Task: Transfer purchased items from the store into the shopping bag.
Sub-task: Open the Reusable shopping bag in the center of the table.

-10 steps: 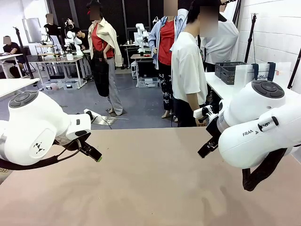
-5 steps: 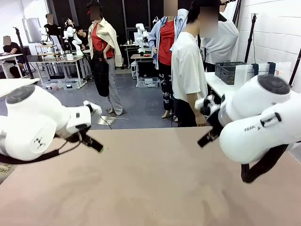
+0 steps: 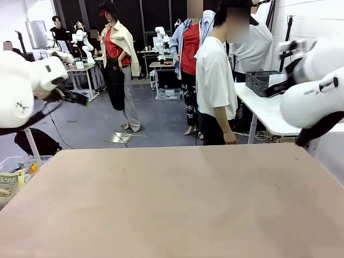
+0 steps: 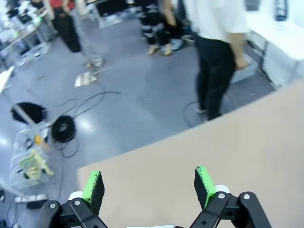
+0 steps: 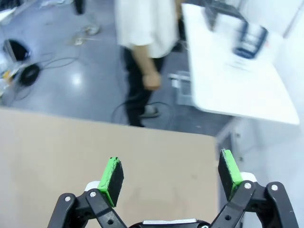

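Both grippers are spread wide over the tan table (image 3: 172,204): left gripper (image 4: 149,183), right gripper (image 5: 171,173). We spot the shopping bag (image 5: 249,39) in the upper right, on the white side table (image 5: 247,90) near a dark basket (image 3: 262,79). Its print is too blurred to read. A person in a white shirt (image 3: 215,80) stands at the tan table's far edge.

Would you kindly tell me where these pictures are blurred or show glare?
Front view: the table is sharp, but the left arm and right arm are smeared by motion. Left wrist view: the left fingers are crisp, the person soft, with glare on the floor. Right wrist view: the right fingers are crisp, the shopping bag and white side table blurred.
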`<state>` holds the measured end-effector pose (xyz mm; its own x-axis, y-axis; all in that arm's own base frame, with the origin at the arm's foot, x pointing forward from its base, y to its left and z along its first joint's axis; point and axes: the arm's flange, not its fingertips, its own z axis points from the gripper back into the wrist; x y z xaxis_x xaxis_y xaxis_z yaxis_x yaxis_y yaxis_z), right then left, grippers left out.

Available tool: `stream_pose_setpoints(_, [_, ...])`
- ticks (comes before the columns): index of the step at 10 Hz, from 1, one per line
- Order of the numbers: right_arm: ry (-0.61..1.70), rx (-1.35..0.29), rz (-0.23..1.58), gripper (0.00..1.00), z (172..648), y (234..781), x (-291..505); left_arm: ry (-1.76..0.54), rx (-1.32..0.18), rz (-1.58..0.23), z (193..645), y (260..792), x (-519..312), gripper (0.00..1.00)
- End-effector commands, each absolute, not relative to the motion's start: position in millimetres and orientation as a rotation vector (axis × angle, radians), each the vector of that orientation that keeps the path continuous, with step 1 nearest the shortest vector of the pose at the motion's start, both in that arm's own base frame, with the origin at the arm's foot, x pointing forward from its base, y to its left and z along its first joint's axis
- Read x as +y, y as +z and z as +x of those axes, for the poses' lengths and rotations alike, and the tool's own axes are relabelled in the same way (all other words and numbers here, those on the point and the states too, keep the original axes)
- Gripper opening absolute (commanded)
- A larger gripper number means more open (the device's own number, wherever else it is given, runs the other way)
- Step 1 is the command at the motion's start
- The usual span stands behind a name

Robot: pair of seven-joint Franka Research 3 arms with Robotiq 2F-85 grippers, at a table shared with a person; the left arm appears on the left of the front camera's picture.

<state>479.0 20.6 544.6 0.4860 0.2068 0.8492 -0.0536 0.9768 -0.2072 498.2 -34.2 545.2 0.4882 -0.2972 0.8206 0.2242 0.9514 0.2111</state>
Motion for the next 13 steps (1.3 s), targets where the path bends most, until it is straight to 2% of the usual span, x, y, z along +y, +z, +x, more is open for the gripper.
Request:
stream_pose_setpoints(1, [-0.092, -1.035, -0.304, 1.00, 507.0, 537.0, 11.6, -0.209, -0.950, 0.253, 514.7, 533.9, 14.8, 1.00])
stream_pose_setpoints(4, [-0.419, -0.971, -0.391, 1.00, 500.1, 533.7, -85.2, 0.072, -0.850, 0.335, 499.5, 521.5, 124.4, 1.00])
stream_pose_setpoints(6, [-0.514, -0.894, -0.390, 1.00, 490.2, 514.4, -114.3, 0.157, -0.786, 0.342, 484.4, 499.9, 166.6, 1.00])
stream_pose_setpoints(8, [-0.518, -0.851, -0.382, 1.00, 486.9, 502.8, -116.1, 0.158, -0.743, 0.319, 480.0, 486.3, 181.1, 1.00])
stream_pose_setpoints(13, [-0.504, -0.857, -0.391, 1.00, 473.7, 507.5, -127.6, 0.155, -0.755, 0.324, 472.0, 488.4, 208.2, 1.00])
